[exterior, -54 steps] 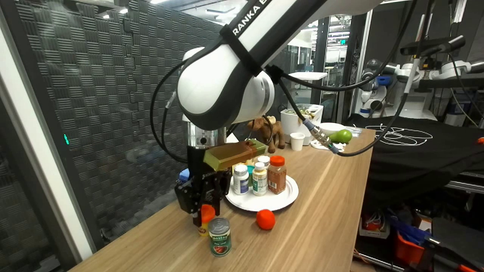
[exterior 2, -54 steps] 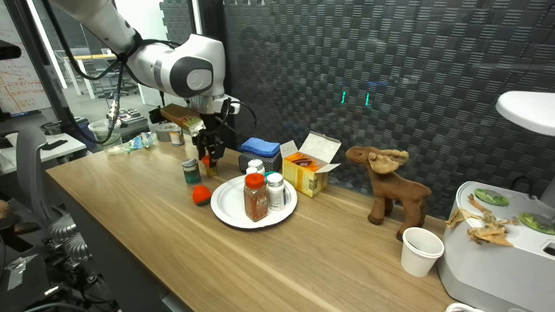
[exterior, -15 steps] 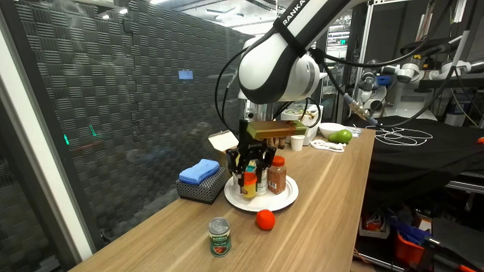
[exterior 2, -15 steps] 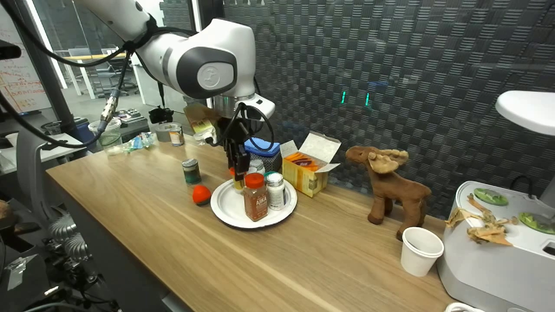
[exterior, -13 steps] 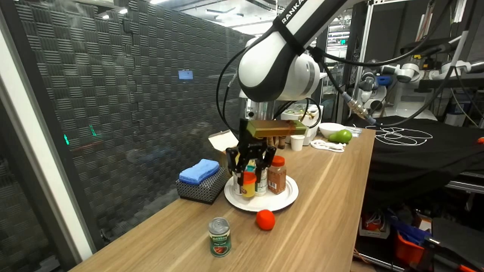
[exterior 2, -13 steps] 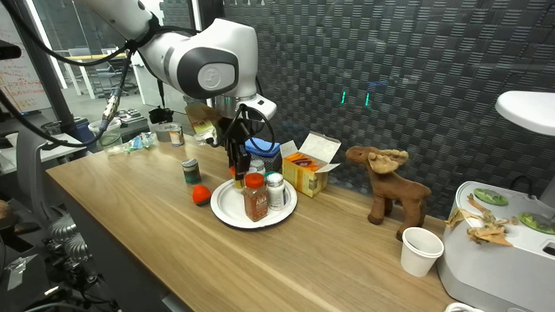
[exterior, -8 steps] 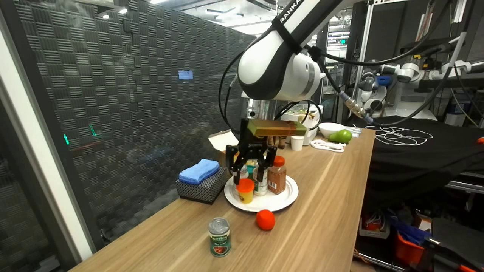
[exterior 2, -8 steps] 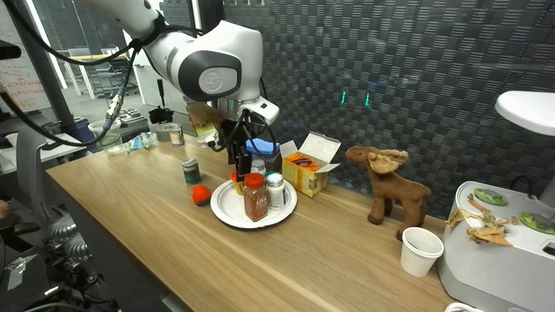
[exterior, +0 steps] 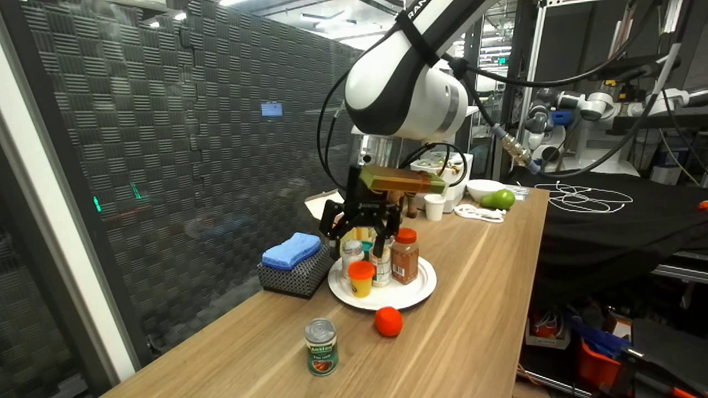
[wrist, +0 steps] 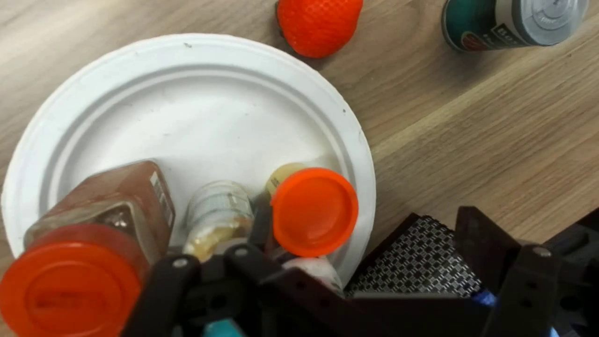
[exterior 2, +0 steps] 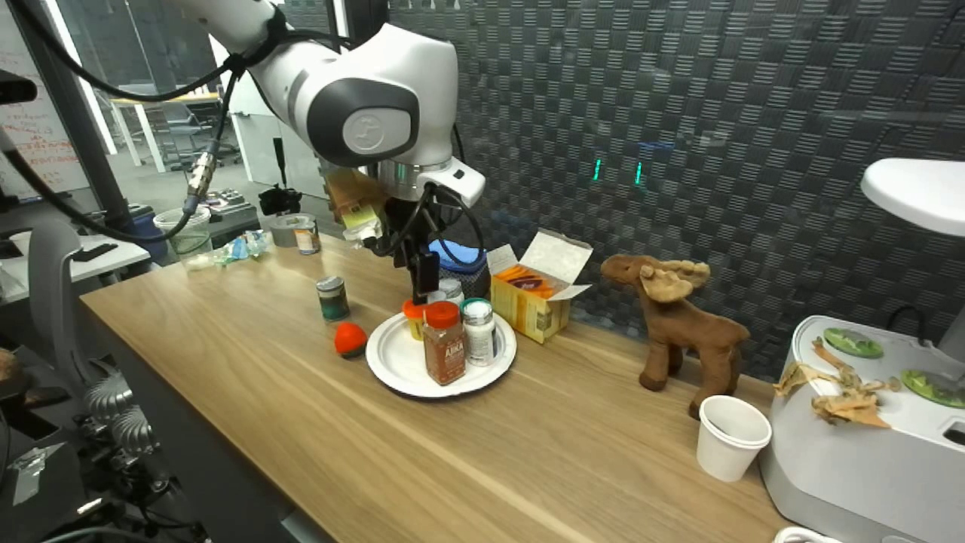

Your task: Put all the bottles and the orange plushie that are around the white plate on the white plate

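Several white-capped bottles point(exterior 2: 480, 341), upright on the round white paper plate point(exterior 2: 390, 366), crowded beside a red-lidded brown spice jar point(exterior 2: 445, 354) and, partly hidden, a teal lid point(exterior: 366, 249). Upright there too, near the rim: a yellow tub point(exterior: 361, 286) under an orange lid point(wrist: 314, 213). Overhead, the black Robotiq gripper point(exterior: 357, 252) with fingers point(wrist: 473, 236) spread wide, tips higher than the tub in an exterior view. Off the plate, on the wooden table point(exterior: 459, 331), just beside the rim: the orange plushie point(exterior: 389, 321). Farther out, also upright: a green-labelled tin can point(exterior: 321, 351). Near the plate too: an open yellow box point(exterior 2: 528, 311) and, beside it, a blue cloth point(exterior: 291, 251) on a black patterned box point(exterior: 296, 279).
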Motion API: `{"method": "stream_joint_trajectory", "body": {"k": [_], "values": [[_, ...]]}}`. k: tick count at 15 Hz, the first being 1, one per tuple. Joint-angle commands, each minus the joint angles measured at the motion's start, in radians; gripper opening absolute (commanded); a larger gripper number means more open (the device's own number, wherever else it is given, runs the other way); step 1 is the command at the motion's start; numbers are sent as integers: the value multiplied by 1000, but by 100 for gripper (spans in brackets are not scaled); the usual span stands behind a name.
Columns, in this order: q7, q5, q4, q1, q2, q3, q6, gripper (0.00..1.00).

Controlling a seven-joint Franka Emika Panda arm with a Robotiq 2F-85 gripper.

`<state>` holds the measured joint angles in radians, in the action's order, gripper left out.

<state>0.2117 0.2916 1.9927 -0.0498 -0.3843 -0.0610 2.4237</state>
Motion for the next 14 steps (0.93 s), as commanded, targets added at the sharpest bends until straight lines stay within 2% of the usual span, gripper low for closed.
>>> {"method": "stream_joint_trajectory", "body": {"k": [1,4,8,12,14], "values": [[-37,37,36,1,103,-35,-16,100],[-22,23,54,-18,180,-54,-96,100],[65,-72,71,-86,243,-64,-232,100],[83,-171,43,-144,196,-90,-287,100],[108,-233,31,-170,156,-92,-257,100]]}}
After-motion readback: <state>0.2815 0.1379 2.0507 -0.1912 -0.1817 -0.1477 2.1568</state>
